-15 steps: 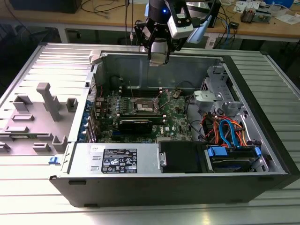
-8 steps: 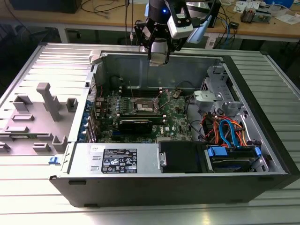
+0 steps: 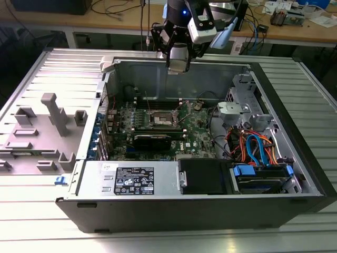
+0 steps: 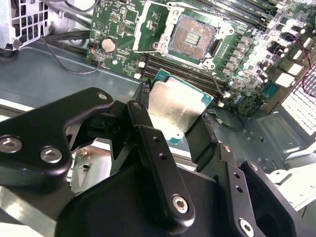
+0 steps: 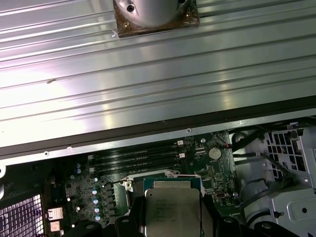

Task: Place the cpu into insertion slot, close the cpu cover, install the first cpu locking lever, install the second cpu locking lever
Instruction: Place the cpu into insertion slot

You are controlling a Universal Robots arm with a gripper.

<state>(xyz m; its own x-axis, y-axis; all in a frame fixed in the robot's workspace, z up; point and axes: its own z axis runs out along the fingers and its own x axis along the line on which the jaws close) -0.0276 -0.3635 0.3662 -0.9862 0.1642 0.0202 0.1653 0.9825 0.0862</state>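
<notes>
- Cpu (image 4: 177, 111) is nearest in both wrist views: a flat square chip with a silvery top, pinched by its opposite edges so its underside is free to meet the socket
- gripper (image 4: 175, 128) is clamped on the chip, one black finger (image 4: 148, 136) on each side; in the first wrist view the chip (image 5: 173, 212) sits level between them, which would suit a flat drop
- in the exterior view the gripper (image 3: 178, 64) hangs over the far wall of the open computer case (image 3: 210, 83), well above the board, so the chip is in the air and not seated
- beyond the chip lies the insertion slot (image 4: 190, 34), its pin field bare and open to receive it; the chip is beside it in the second wrist view, not over it
- what looks like the cpu cover (image 4: 146, 22), a silvery frame, lies swung back just beside the slot, presumably to leave the way clear
- motherboard (image 4: 247, 64) spreads around the slot, with a coin battery (image 4: 107, 45) near one corner
- farthest, the case rests on a ridged metal table (image 3: 31, 221) with grey fixtures (image 3: 55, 113) at the exterior view's left
</notes>
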